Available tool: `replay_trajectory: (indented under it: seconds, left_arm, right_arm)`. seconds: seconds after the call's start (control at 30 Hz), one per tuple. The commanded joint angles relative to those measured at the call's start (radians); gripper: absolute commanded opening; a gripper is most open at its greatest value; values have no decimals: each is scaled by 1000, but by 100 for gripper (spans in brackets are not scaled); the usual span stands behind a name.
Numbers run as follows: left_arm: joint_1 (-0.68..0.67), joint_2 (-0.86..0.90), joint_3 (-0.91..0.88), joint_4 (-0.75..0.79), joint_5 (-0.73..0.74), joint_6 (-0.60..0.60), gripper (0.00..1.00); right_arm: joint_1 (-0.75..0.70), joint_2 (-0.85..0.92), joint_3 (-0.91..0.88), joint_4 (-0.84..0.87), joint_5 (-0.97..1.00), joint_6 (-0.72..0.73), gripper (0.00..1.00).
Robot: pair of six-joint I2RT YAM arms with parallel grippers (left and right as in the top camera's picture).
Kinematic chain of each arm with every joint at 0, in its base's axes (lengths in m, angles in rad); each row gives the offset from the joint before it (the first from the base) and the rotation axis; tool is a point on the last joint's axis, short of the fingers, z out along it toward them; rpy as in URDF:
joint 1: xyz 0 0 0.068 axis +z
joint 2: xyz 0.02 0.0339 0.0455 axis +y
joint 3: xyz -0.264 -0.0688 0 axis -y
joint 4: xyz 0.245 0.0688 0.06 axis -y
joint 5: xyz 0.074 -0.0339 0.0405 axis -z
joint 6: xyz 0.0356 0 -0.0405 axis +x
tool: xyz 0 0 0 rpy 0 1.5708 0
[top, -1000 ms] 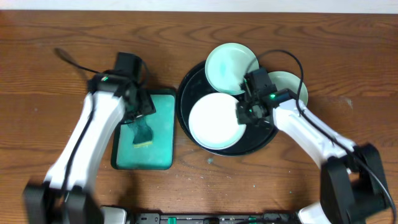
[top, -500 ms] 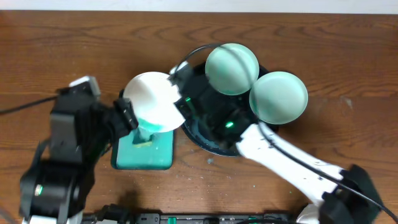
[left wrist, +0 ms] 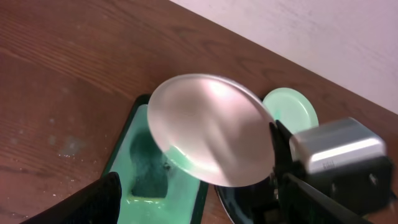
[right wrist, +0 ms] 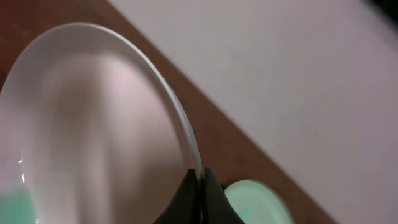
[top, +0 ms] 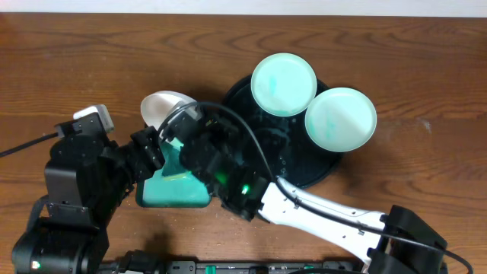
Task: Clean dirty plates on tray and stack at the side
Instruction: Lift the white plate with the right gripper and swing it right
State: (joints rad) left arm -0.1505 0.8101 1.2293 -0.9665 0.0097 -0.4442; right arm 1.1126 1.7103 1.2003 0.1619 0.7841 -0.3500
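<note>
My right gripper [top: 185, 128] is shut on the rim of a white plate [top: 161, 106] and holds it tilted on edge above the teal tray [top: 176, 190]. The right wrist view shows the rim [right wrist: 180, 118] pinched between my fingers [right wrist: 200, 179]. The left wrist view shows the plate's upper face. My left gripper [top: 148, 148] is open and empty beside the plate, its fingers [left wrist: 199, 208] spread wide. Two pale mint plates [top: 283, 84] [top: 340, 119] rest on the far and right rim of the black tray [top: 300, 164].
A dark teal sponge [left wrist: 149, 177] lies in the wet teal rectangular tray [left wrist: 140, 124] left of the black tray. My right arm [top: 319, 213] stretches across the table's front. A cable [top: 23, 144] runs off to the left.
My right gripper lifted the white plate off the black tray and carried it left over the teal tray, tilting it up. My left gripper let go of the sponge and drew back.
</note>
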Motion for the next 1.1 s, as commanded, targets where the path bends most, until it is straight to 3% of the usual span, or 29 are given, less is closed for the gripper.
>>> replay_trajectory:
  seconds: [0.0, 0.8, 0.9, 1.07]
  left_arm:
    - [5, 0, 16, -1, 1, 6, 81]
    - [5, 0, 16, -1, 1, 6, 81]
    - [5, 0, 16, -1, 1, 6, 81]
    - [5, 0, 16, -2, 1, 6, 81]
  right_arm:
    - [29, -16, 11, 39, 146, -122, 1]
    - [39, -16, 11, 118, 151, -171, 1]
    - [0, -16, 11, 47, 116, 41, 1]
    - [-146, -18, 11, -250, -255, 563, 1]
